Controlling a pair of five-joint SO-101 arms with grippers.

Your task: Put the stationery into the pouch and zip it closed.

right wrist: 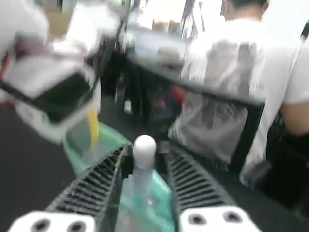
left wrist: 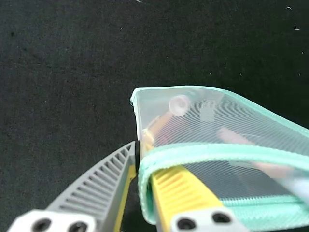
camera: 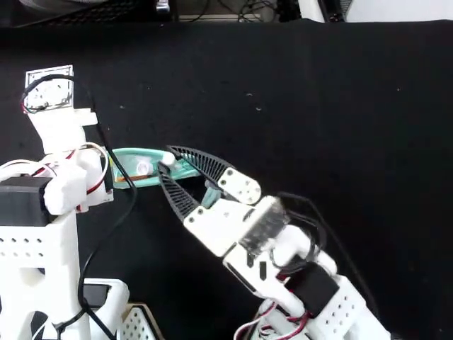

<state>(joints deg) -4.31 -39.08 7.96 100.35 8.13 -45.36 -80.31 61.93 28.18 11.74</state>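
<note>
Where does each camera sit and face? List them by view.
High: fixed above, looking down on the table; left arm and right arm show.
Left wrist: on the left arm, facing the pouch in its end effector.
Right wrist: on the right arm, facing the room; its end effector is opening around a pen.
All share the pouch.

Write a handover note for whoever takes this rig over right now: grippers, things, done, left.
The left gripper is shut on the pouch at its end.
The right gripper is opening around a white-capped pen at the pouch.
Done: some stationery lies inside.
Left: get the pen in, then zip closed. How far the zip is open cannot be seen.
</note>
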